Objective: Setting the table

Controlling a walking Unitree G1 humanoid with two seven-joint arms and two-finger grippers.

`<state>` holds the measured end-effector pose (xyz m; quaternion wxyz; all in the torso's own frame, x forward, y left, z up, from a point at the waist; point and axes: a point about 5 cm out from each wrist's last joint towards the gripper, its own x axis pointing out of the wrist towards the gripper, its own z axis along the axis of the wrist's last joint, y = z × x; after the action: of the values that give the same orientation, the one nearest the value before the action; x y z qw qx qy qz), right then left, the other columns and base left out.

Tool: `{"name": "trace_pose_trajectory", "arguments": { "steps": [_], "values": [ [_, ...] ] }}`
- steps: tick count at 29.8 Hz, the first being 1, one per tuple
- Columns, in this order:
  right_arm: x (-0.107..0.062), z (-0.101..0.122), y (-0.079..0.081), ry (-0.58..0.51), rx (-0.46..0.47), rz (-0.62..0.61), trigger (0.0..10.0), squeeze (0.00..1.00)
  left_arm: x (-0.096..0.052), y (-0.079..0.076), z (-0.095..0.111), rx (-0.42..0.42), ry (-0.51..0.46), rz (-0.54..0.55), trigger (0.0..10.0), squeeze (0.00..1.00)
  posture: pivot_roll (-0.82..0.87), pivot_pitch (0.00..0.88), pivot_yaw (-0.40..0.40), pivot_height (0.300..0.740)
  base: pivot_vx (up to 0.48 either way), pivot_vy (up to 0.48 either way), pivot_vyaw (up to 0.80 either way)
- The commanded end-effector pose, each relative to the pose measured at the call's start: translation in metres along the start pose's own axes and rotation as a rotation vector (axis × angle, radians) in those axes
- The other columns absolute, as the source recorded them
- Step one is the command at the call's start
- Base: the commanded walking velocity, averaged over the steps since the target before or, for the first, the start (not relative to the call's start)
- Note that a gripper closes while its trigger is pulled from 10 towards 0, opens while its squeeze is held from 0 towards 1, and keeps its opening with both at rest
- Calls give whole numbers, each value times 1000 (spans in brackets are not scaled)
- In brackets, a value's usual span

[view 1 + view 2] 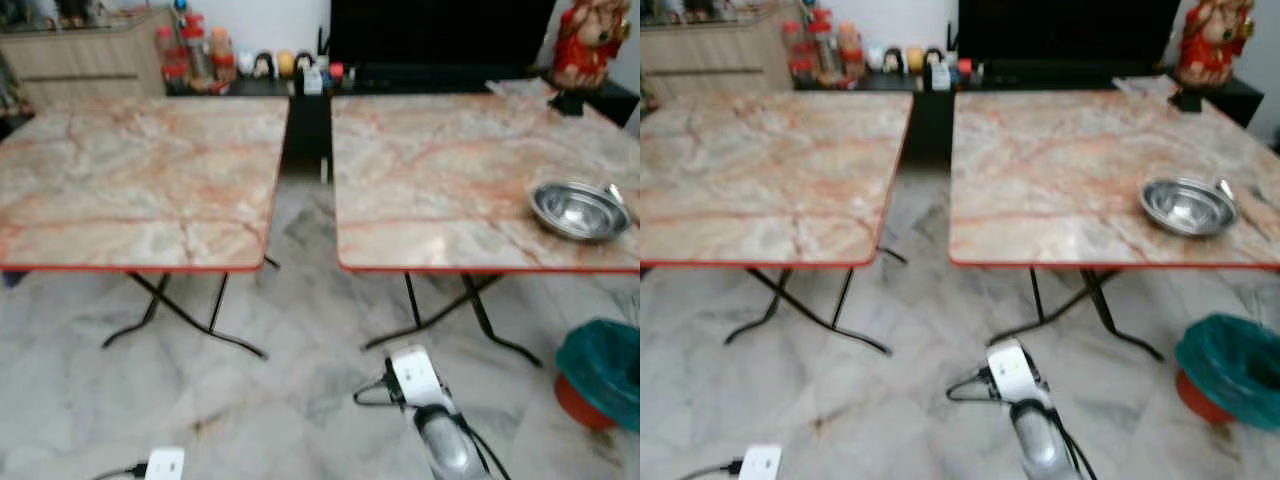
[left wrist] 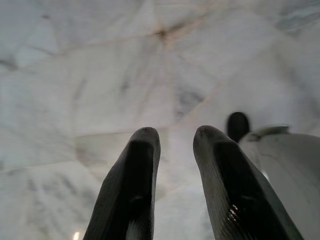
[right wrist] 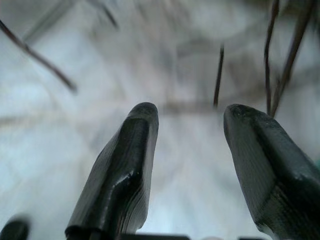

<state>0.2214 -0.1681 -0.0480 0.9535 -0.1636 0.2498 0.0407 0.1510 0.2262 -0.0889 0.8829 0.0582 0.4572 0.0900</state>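
- Left eye view showed two marble-patterned folding tables, the left table point(image 1: 140, 180) and the right table point(image 1: 470, 180), side by side with a narrow gap between them, on a pale marble floor point(image 1: 280, 380).
- A dark cabinet point(image 1: 440, 35) stood behind the right table, with a red figurine point(image 1: 588, 40) at its right end.
- A teal bin point(image 1: 603, 370) sat on the floor near the right table's front corner.
- A steel bowl point(image 1: 578, 208) lay on the right table, near its front right edge.
- The right arm point(image 1: 435, 420) hung low over the floor; the right gripper point(image 3: 190, 125) was released, fingers spread and holding nothing.
- The left gripper point(image 2: 172, 140) pointed at the floor, fingers apart, holding nothing.
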Motion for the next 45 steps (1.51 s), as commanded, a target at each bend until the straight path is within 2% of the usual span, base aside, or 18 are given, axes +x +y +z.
{"name": "trace_pose_trajectory", "arguments": {
  "steps": [1, 4, 7, 11, 22, 32, 41, 45],
  "values": [
    [-9, -27, -8, 147, 114, -27, 10000, 0, 0, -5, 1, 4, 1, -16, 10000, 0, 15, 35, 57, 740, 0, 405, 0],
    [-21, -50, -6, 267, 160, -37, 10000, 0, 1, -3, 3, 10, -4, -14, 10000, 0, 23, 38, 63, 740, 0, 404, 0],
    [-35, -73, -8, 384, 281, -72, 10000, 0, 1, -2, 5, 12, -8, -11, 10000, 0, 27, 39, 65, 740, 0, 404, 0],
    [-43, -85, -10, 449, 339, -89, 10000, 0, 1, 0, 3, 14, -5, -8, 10000, 0, 33, 40, 78, 740, 0, 404, 0],
    [-32, -72, -9, 409, 313, -31, 10000, 0, 1, -1, 4, 10, -6, -8, 10000, 0, 42, 30, 71, 740, 0, 402, 0],
    [-26, -64, -3, 377, 366, -8, 10000, 0, 1, 3, 2, 1, -6, 5, 10000, 0, 49, 4, 70, 740, 0, 404, -355],
    [-23, -58, 1, 349, 380, 12, 10000, 0, 0, 3, 2, 3, -3, 4, 10000, 0, 58, 9, 73, 740, 0, 401, 0],
    [-22, -55, 1, 325, 347, 13, 10000, 0, 1, 2, 4, -1, -10, 5, 10000, 0, 59, 18, 72, 740, 0, 398, 319]
  ]
}}
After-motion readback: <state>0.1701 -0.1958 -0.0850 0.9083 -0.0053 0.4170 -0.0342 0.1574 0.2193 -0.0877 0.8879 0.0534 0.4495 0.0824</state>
